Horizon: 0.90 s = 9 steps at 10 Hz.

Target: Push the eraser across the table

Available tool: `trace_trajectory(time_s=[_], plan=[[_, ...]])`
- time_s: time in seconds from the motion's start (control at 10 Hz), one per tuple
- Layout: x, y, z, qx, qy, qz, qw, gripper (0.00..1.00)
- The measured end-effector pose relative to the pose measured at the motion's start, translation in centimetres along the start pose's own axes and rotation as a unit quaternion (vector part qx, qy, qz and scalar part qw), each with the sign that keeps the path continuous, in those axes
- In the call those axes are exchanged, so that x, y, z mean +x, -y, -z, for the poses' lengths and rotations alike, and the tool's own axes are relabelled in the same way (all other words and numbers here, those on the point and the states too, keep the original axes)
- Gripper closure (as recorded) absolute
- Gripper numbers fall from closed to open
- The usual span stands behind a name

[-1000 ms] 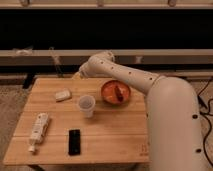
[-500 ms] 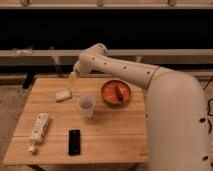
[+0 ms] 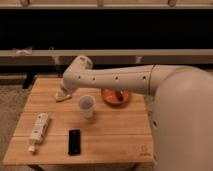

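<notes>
Gripper (image 3: 64, 91) held high beside whitish block (image 3: 60, 97), state unclear, eraser (image 3: 74, 141) flat, black, rectangular

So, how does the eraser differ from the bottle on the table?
The eraser is black, the bottle white. The eraser is shorter than the bottle. The eraser lies straight, the bottle slightly slanted. Both lie flat on the table, untouched; the end effector is by the whitish block.
</notes>
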Motion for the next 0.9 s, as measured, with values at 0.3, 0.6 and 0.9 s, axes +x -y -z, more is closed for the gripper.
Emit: trace_trajectory(time_s=[0.3,0.6,0.9], plan=[[-2.5,8.2,-0.4,0.012,0.012,0.01,0.9998,0.4],[-6.4,15.5,-0.5,0.021,0.033,0.013,0.9992,0.4],[-12.7,18.8,-0.7,0.029,0.052,-0.013,0.9981,0.4]])
